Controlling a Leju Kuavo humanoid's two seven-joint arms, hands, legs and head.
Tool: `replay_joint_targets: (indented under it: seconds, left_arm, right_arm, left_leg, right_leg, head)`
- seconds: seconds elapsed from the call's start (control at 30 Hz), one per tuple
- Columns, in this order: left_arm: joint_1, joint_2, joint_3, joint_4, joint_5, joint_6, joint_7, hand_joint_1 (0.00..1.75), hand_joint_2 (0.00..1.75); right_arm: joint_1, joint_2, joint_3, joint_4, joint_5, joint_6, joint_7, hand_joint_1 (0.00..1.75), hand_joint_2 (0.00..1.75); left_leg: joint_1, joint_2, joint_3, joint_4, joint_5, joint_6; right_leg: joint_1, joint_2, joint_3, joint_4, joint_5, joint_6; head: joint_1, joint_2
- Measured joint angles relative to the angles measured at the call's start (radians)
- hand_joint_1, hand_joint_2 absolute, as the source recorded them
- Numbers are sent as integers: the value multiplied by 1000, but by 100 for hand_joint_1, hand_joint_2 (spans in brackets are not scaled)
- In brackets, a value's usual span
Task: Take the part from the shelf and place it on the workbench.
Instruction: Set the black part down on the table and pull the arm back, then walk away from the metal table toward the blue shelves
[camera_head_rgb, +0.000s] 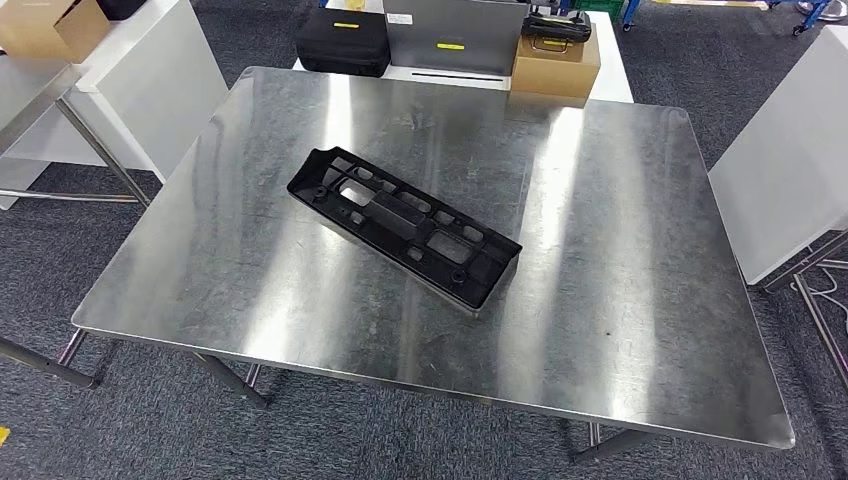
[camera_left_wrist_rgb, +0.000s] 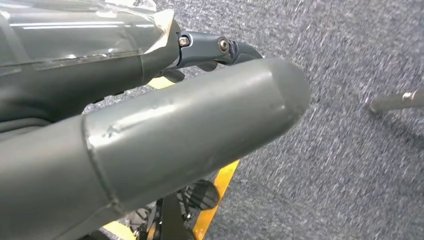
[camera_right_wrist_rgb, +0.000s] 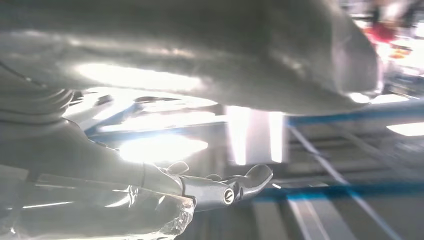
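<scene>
Nearest me, my left hand (camera_left_wrist_rgb: 165, 130) hangs over grey carpet, thumb and fingers extended and apart, holding nothing; my right hand (camera_right_wrist_rgb: 200, 125) is washed out by glare, its visible fingers look extended and bare, but I cannot tell its state for sure. Further out, the black part (camera_head_rgb: 403, 224) lies flat and diagonal near the middle of the steel workbench (camera_head_rgb: 640, 300), with neither hand touching it. Beyond sit a black case (camera_head_rgb: 343, 41) and a cardboard box (camera_head_rgb: 555, 66). I judge the placement done, nothing left.
</scene>
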Motion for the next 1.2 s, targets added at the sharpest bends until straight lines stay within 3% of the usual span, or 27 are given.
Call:
replay_joint_targets:
  seconds: [0.2,0.33,0.5,0.67,0.9,1.0,1.2]
  left_arm:
    - [-1,-18,1,0,-12,-5,0,0,0]
    - [-1,-24,2,0,-25,-8,8,0,0]
    - [-2,-29,3,0,-35,-19,16,0,0]
    - [-2,-32,5,0,-38,-19,18,0,0]
    - [-2,-32,5,0,-39,-20,19,0,0]
    - [-3,-33,5,0,-44,-25,22,0,0]
    - [-3,-32,5,0,-50,-37,22,0,0]
  right_arm:
    - [258,-39,-253,-47,13,0,18,0,0]
    - [421,-42,-427,-86,36,0,-32,0,0]
    - [601,32,-717,-198,97,-1,-174,0,0]
    - [691,113,-917,-281,112,-1,-210,0,0]
    - [730,169,-1018,-336,125,-1,-236,0,0]
    - [748,261,-1069,-411,145,-2,-330,0,0]
    - [778,584,-1192,-607,241,-4,-518,0,0]
  left_leg:
    - [-5,1,2,0,-2,4]
    - [-6,-1,2,0,-2,4]
    - [-7,-4,2,0,-3,5]
    - [-9,-4,4,0,-3,6]
    - [-12,1,6,0,-3,7]
    - [-10,2,9,0,-4,7]
    - [-8,4,13,0,-6,6]
  right_leg:
    - [-1,3,1,0,-1,1]
    - [-1,1,2,0,-3,4]
    - [0,-1,5,0,-4,6]
    - [-3,0,5,0,-5,8]
    - [-4,3,6,0,-5,8]
    - [-4,3,8,0,-5,8]
    - [-3,5,10,0,-7,9]
  head:
    - [0,0]
    - [0,0]
    - [0,0]
    - [0,0]
    - [0,0]
    - [0,0]
    - [0,0]
